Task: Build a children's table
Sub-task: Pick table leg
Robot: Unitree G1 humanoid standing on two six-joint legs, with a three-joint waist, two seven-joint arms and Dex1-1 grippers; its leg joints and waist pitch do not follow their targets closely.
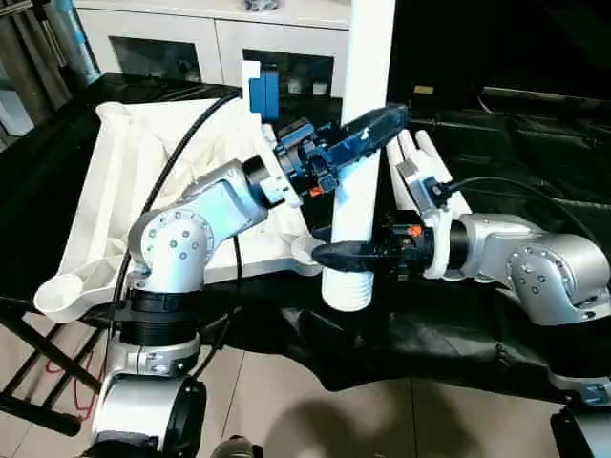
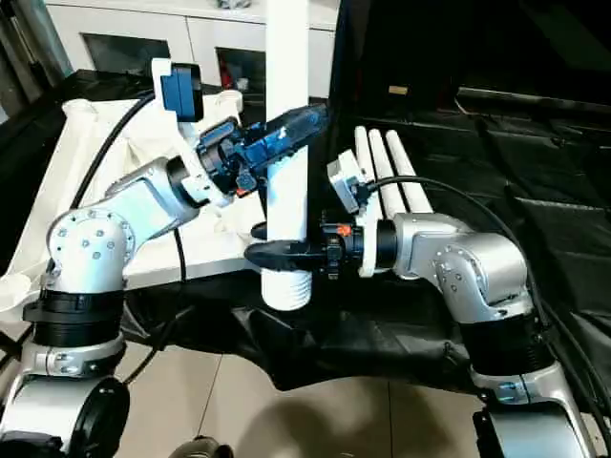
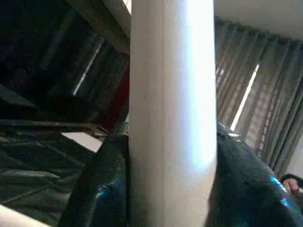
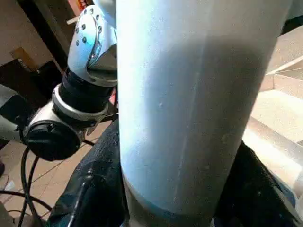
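Observation:
One white table leg (image 1: pixel 368 57) stands upright at the front edge of the black-covered table, its ribbed end (image 1: pixel 346 289) pointing down just past that edge. My left gripper (image 1: pixel 377 124) is opening around the leg about halfway up its visible length. My right gripper (image 1: pixel 348 253) is shut on it low down, just above the ribbed end. In each wrist view black fingers (image 3: pixel 102 189) (image 4: pixel 99 189) stand on both sides of the leg (image 3: pixel 173 118). The white tabletop (image 1: pixel 124 191) lies underside up to the left, with a corner socket (image 1: pixel 57 296) near the front edge.
Three more white legs (image 2: pixel 387 167) lie side by side on the black cloth behind my right arm. A white glass-door cabinet (image 1: pixel 191 38) stands behind the table. Tiled floor (image 1: pixel 286 401) shows below the table's front edge.

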